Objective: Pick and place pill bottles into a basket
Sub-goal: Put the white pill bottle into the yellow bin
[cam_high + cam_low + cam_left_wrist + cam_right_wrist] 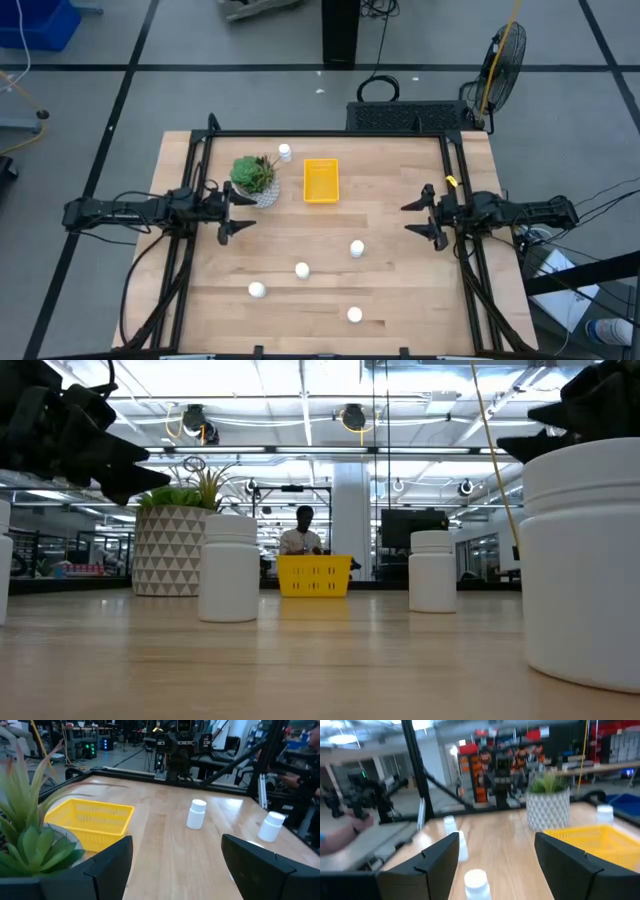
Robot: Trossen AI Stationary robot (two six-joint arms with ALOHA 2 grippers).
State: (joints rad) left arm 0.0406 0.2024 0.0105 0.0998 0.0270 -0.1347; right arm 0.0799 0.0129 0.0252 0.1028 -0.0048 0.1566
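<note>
Five white pill bottles stand upright on their bases on the table: one behind the plant, one right of the middle, one in the middle, one near left, one near the front edge. The empty yellow basket stands at the far middle. It also shows in the left wrist view and the right wrist view. My left gripper is open and empty at the table's left side, beside the plant. My right gripper is open and empty at the right side.
A green succulent in a whitish patterned pot stands just left of the basket, close to my left gripper. A black frame borders the table. A person shows in the room beyond in the low view.
</note>
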